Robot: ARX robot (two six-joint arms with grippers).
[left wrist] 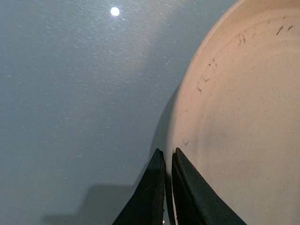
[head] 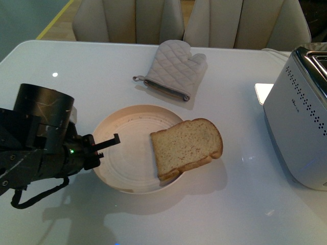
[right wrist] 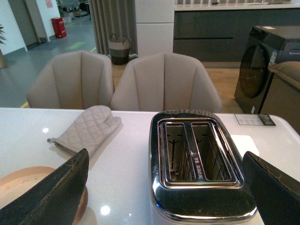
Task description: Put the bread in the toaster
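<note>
— While the tan, brown-crusted slice of sandwich bread [head: 186,145] lies on the round cream plate [head: 127,127], overhanging its right rim, where is the boxy silver-white toaster [head: 299,132]?
— At the right edge of the white surface [head: 76,61], well apart. Left gripper [head: 110,141] at the plate's left rim, jaws together; right gripper [right wrist: 165,153] facing the toaster's top, jaws wide apart.

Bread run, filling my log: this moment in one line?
bread: on plate; toaster: slots empty; left gripper: shut at plate rim; right gripper: open, facing toaster
</note>
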